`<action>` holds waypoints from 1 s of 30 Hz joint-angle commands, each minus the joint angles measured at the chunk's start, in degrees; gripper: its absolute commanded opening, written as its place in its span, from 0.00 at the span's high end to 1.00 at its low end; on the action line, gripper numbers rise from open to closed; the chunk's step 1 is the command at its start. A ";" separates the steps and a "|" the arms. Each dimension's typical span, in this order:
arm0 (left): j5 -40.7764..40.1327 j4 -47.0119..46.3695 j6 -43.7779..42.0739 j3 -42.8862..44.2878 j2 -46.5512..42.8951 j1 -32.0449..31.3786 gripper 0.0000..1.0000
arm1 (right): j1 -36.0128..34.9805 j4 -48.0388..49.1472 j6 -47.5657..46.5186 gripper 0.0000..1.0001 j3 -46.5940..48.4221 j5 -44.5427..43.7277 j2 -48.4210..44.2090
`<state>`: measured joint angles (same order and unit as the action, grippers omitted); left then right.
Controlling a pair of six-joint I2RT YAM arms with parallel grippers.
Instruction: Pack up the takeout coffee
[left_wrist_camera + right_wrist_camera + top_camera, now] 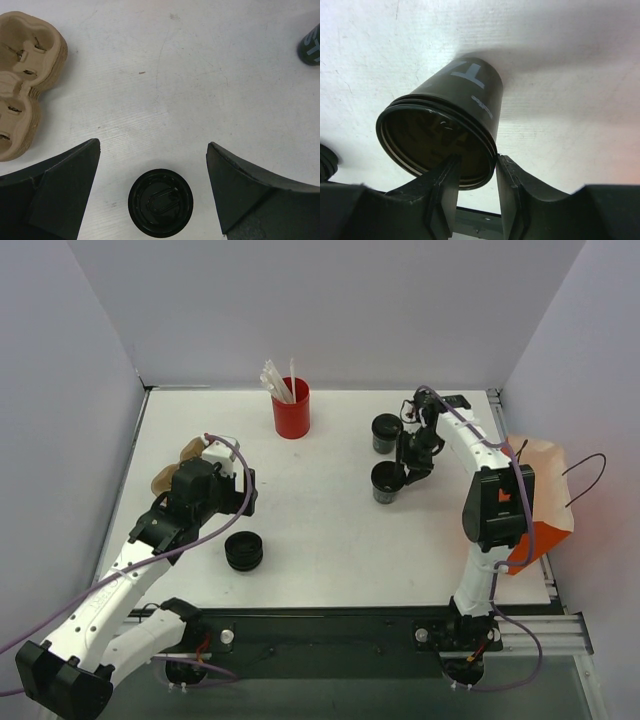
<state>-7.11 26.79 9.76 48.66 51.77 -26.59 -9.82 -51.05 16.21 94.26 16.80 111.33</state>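
Far black cup (387,433) and near black cup (384,485) stand upright, right of centre on the white surface (330,530); right hand (406,477) sits at the near one's rim. Red cup of straws (291,410) at the back, black lid stack (243,551) front left, orange bag (545,502) at the right edge.

straw cup (291,410) back | coffee cups (387,433) to its right | lid stack (243,551) front-left | bag (550,495) far right

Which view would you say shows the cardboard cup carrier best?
The left wrist view: the cardboard cup carrier lies unobstructed, wells visible, though cropped at the edge. The top external view shows only slivers behind the left arm; the right wrist view, nothing.
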 commanded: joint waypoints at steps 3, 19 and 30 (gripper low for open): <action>-1.40 -1.48 -0.88 0.11 -0.26 -0.39 0.03 | 2.09 -3.18 1.72 0.62 3.83 1.39 -5.23; -4.05 -1.30 0.70 0.12 -1.93 -0.57 0.03 | 5.95 -16.09 -5.92 0.41 14.10 -24.26 -30.99; -2.12 -2.61 0.08 -0.76 -3.52 -0.75 0.03 | 18.70 -18.13 -11.11 0.26 11.04 -24.36 -31.88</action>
<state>-10.26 26.68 10.24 47.90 49.15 -27.00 6.63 -64.34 7.84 107.39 -6.28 78.06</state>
